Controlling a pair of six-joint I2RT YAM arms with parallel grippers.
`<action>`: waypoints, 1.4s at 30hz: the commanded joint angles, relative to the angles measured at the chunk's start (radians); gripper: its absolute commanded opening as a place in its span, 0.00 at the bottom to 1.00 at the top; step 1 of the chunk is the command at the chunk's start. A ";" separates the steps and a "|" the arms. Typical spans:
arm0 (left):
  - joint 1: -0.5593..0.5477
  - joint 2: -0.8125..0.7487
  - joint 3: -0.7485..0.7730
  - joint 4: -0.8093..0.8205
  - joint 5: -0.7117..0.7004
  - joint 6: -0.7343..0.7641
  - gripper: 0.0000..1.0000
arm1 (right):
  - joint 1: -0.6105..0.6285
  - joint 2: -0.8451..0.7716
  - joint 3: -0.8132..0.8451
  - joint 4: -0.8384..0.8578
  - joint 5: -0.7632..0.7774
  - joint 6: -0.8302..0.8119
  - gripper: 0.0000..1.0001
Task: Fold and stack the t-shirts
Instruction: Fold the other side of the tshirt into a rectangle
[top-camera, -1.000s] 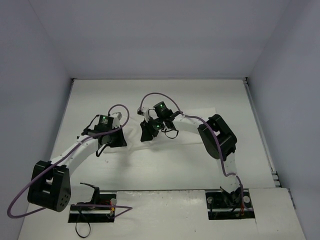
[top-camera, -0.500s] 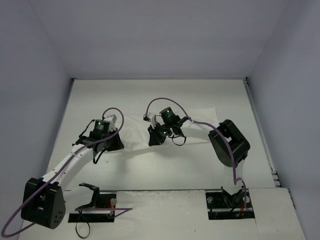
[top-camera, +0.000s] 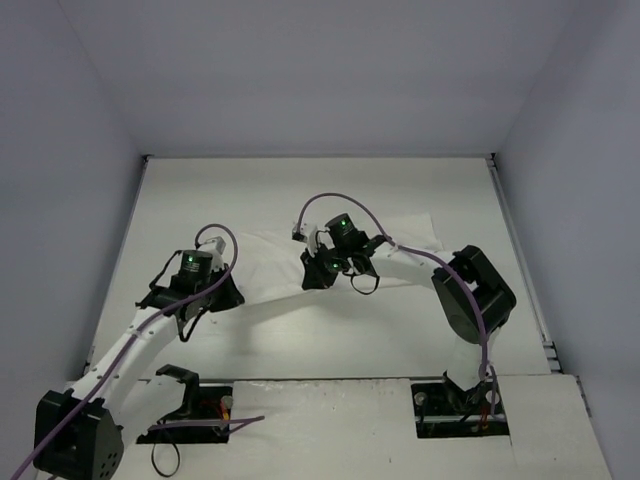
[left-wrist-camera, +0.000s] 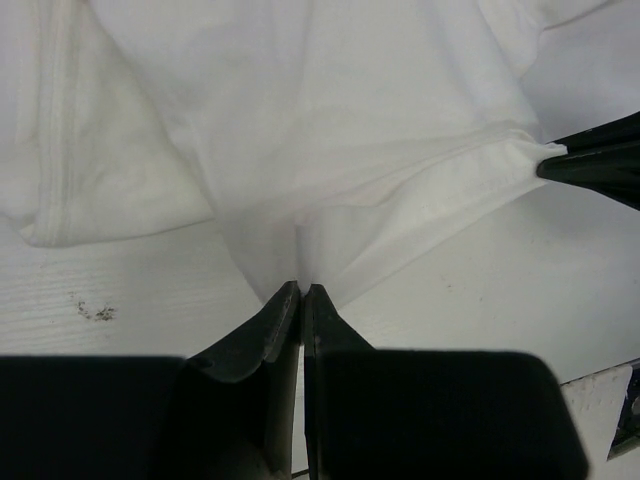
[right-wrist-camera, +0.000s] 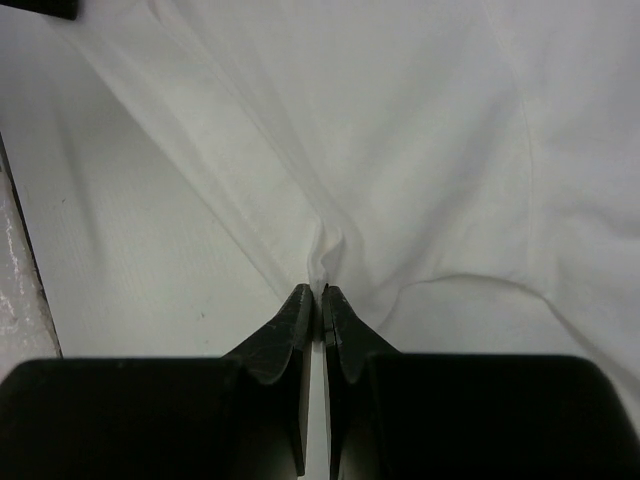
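Observation:
A white t-shirt (top-camera: 285, 262) lies rumpled on the white table, hard to tell from it. My left gripper (top-camera: 200, 296) is shut on the shirt's near edge; the left wrist view shows the cloth (left-wrist-camera: 330, 130) pinched at the left gripper's tips (left-wrist-camera: 302, 291). My right gripper (top-camera: 322, 278) is shut on the same edge further right; the right wrist view shows a fold of cloth (right-wrist-camera: 400, 150) caught at the right gripper's tips (right-wrist-camera: 321, 292). The right gripper's fingers (left-wrist-camera: 590, 160) show at the right edge of the left wrist view.
The white table (top-camera: 330, 340) is walled by grey panels on three sides. Part of the shirt (top-camera: 415, 232) spreads toward the back right. The arm bases and cables (top-camera: 190, 415) sit at the near edge.
Both grippers have moved toward the near edge, dragging the shirt with them. The left arm has pulled back and left; the right arm has shifted right.

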 joint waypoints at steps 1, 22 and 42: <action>-0.011 -0.045 0.017 -0.026 -0.018 -0.020 0.02 | 0.005 -0.092 -0.016 0.029 -0.003 -0.007 0.00; -0.008 0.241 0.206 0.194 -0.176 0.092 0.12 | -0.015 0.085 0.241 0.029 0.116 -0.050 0.02; -0.005 0.317 0.114 0.016 -0.070 -0.093 0.35 | -0.015 0.051 0.121 0.034 0.128 -0.054 0.03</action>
